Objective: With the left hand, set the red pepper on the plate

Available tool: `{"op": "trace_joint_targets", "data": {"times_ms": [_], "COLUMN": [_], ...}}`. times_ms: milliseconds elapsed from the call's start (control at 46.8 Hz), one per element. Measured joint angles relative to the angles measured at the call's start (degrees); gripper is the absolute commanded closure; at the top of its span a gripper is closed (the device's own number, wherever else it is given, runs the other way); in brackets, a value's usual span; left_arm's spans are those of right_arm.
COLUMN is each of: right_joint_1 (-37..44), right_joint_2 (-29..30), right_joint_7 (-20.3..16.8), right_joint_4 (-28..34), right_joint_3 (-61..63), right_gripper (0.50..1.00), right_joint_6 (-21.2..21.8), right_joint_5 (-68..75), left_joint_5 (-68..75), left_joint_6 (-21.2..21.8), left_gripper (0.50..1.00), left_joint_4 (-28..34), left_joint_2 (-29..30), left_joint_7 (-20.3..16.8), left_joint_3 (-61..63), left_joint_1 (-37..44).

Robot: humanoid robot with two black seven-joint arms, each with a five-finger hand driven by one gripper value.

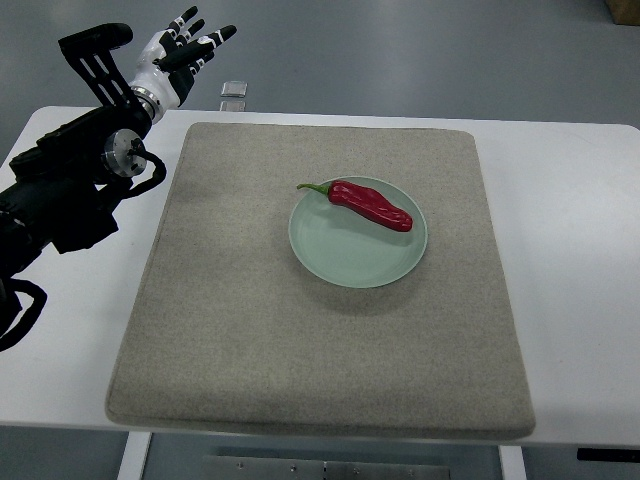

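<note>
Looking down, I see the red pepper [372, 205] lying on the green plate [350, 262], stem pointing left and its long side slanting right and nearer. My left hand [183, 52] is far off at the far left corner, fingers spread and holding nothing, so the job looks done.

Pepper [372, 205]: glossy, smooth red skin. Plate [340, 255]: smooth, pale green, faint sheen. Mat [250, 330]: rough, matt grey cloth; table [580, 300]: smooth white; left hand [180, 50]: black and white plastic.
</note>
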Motion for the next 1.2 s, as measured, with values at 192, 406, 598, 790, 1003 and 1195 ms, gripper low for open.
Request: {"op": "trace_joint_targets", "data": {"times_ms": [192,406,598,790,1003,1195], "right_joint_1": [0.0,0.0,0.0,0.0,0.0,0.0], "right_joint_2": [0.0,0.0,0.0,0.0,0.0,0.0], "right_joint_7": [0.0,0.0,0.0,0.0,0.0,0.0], "right_joint_4": [0.0,0.0,0.0,0.0,0.0,0.0], "right_joint_3": [0.0,0.0,0.0,0.0,0.0,0.0], "right_gripper": [0.568,0.568,0.568,0.568,0.568,0.568], "right_joint_6": [0.0,0.0,0.0,0.0,0.0,0.0], "right_joint_5": [0.0,0.0,0.0,0.0,0.0,0.0], "left_joint_5": [-10.81,-13.11,-12.24,-12.03,-11.98,-12.03], "left_joint_6": [-8.89,-12.01,-11.77,-11.83,-11.86,-11.86], "left_gripper": [0.5,0.5,0.501,0.5,0.5,0.5], "left_joint_4": [0.74,2.09,2.17,2.14,2.22,2.23], "left_joint_2": [-0.44,-1.78,-1.7,-1.66,-0.49,1.25], "left_joint_7": [-0.08,-0.1,-0.23,-0.41,-0.52,-0.74], "left_joint_3": [-0.09,0.02,0.14,0.19,0.13,0.1], "left_joint_1": [0.49,1.1,2.64,3.27,3.41,2.56]}}
